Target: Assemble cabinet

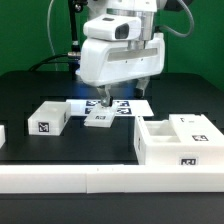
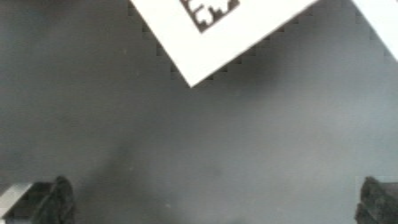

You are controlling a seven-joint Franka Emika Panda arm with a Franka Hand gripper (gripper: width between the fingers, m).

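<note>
Wide open and empty, the hand hovers over bare black tabletop, the cabinet well apart

A matte black tabletop carries the thin flat white marker board. To the exterior view's left of that board sits a small white tagged plastic block. A second tagged white block lies at the board's near edge (overlap unclear). To the exterior view's right of the board and nearer the camera stands the large white boxy plastic cabinet, and a long white rail runs in front of the board.
</note>
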